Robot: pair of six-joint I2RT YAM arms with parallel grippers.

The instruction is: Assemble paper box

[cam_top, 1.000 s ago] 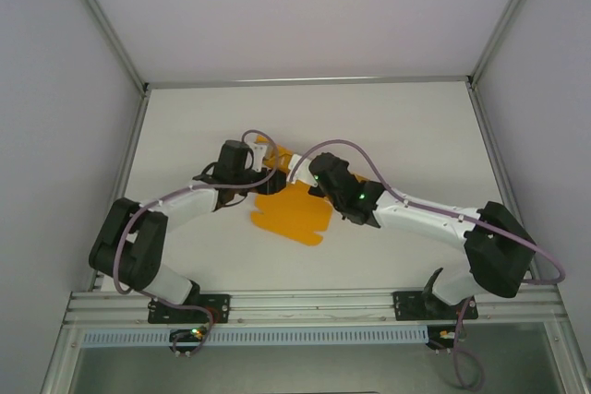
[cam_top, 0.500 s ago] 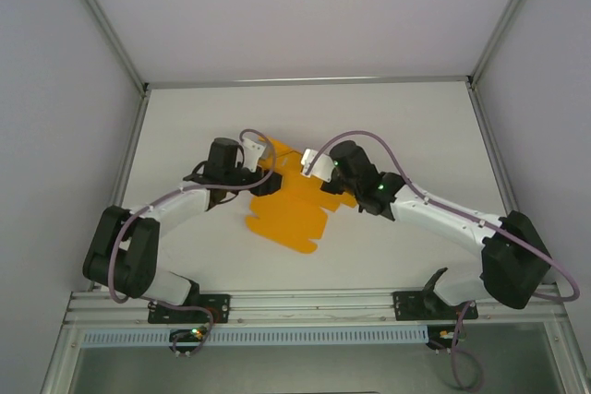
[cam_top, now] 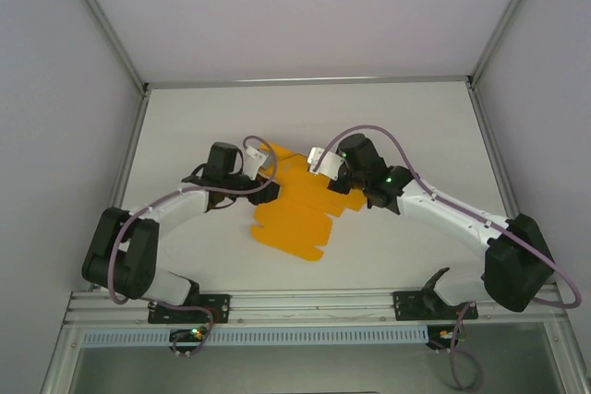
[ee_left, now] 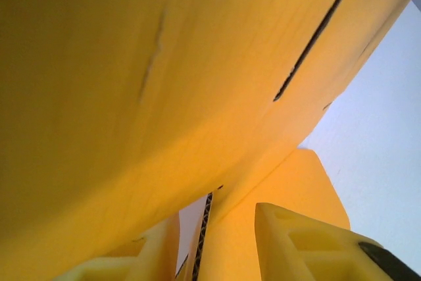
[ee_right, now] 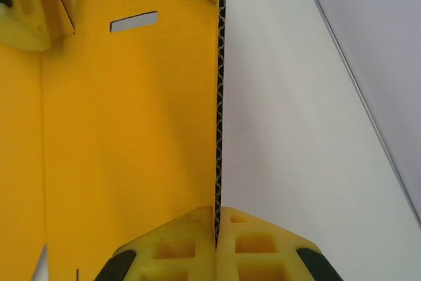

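The white worktop [cam_top: 185,117] carries the paper box [cam_top: 295,214], an unfolded orange-yellow sheet at its middle. The right claw [ee_right: 216,218] is clamped tight on the sheet's far right edge. The left claw [ee_left: 214,228] stands apart, straddling a card edge at the far left.

White worktop [cam_top: 416,126], pale grey walls [cam_top: 305,6] L/R/rear, alu frame rails [cam_top: 305,81] at edges, slotted alu bar [cam_top: 305,305] near side; even light.

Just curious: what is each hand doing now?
Left hand: paper box edge between its fingers; grip cannot be told.
Right hand: closed on the paper box.
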